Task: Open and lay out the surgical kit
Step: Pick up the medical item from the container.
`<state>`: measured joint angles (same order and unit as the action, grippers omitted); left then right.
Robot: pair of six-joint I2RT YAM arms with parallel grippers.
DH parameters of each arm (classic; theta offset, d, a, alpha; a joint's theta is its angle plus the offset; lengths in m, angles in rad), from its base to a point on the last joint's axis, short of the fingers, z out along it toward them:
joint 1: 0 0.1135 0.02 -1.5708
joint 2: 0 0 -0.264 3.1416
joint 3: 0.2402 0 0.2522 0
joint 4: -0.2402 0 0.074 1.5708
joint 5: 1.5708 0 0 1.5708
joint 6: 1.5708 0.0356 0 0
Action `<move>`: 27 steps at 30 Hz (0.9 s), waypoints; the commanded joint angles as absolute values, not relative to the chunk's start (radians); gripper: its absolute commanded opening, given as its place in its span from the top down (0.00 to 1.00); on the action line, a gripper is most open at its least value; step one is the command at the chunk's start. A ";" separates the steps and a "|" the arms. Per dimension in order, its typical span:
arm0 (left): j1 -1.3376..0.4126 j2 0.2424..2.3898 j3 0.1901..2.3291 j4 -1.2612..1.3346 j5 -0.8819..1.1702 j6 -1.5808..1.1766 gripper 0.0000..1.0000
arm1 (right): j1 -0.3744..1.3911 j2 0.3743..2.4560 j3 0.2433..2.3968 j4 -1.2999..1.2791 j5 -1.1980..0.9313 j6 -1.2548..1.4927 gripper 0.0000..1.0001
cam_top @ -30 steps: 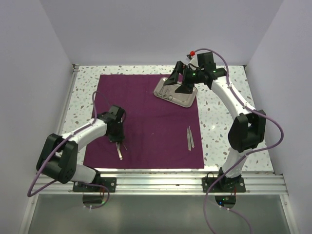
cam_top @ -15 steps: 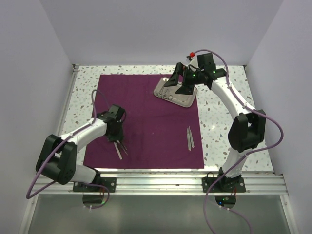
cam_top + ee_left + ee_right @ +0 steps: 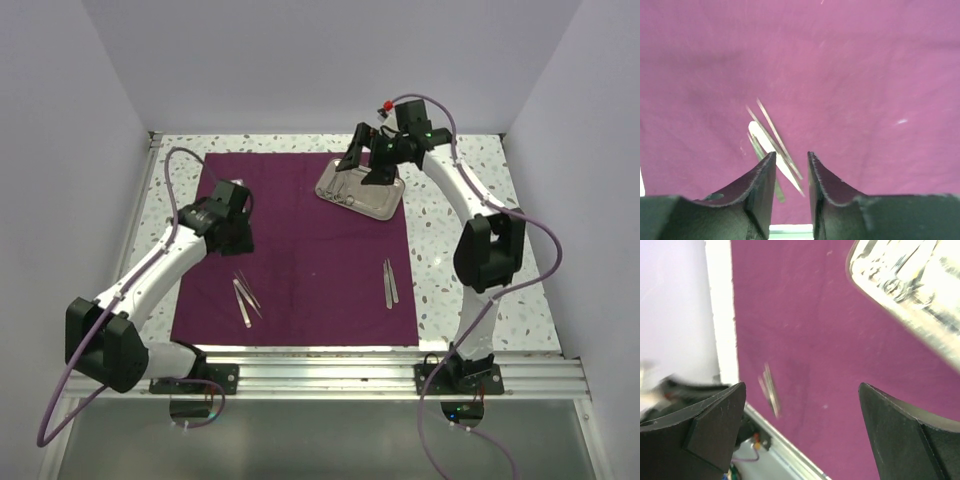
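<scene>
The dark purple cloth [image 3: 310, 250] lies spread flat on the table. On its far right part stands the shiny steel tray [image 3: 360, 190] with instruments inside. My right gripper [image 3: 367, 168] hovers over the tray, jaws wide open and empty; the right wrist view shows the tray [image 3: 910, 285] at top right. One pair of tweezers [image 3: 390, 282] lies on the cloth's right front, another pair of tweezers [image 3: 245, 297] on its left front. My left gripper [image 3: 238, 243] hangs above the cloth behind that left pair, narrowly open, nothing between its fingers [image 3: 765, 175]; the tweezers [image 3: 772, 145] lie loose below.
A speckled tabletop [image 3: 450, 250] borders the cloth at the left, right and back. A metal rail [image 3: 380, 370] runs along the near edge by the arm bases. White walls close in the left, right and back.
My left gripper opened, let go of the tweezers on the cloth's left front, and lifted away toward the back. The right gripper shifted slightly backward over the tray.
</scene>
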<state>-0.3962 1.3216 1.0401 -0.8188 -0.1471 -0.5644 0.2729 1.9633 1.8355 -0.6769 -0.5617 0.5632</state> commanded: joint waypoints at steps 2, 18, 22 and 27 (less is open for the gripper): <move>-0.400 1.275 1.187 -0.894 -0.179 -0.554 0.61 | 0.271 2.094 2.044 -0.793 -0.402 0.519 0.02; -0.399 1.218 1.181 -0.917 -0.187 -0.500 0.58 | 0.399 2.514 2.523 -0.930 0.054 0.453 0.17; -0.399 1.215 1.175 -0.928 -0.186 -0.480 0.59 | 0.439 2.557 2.528 -0.925 0.094 0.446 0.28; -0.397 1.204 1.174 -0.939 -0.183 -0.448 0.59 | 0.443 2.617 2.534 -0.920 0.141 0.488 0.44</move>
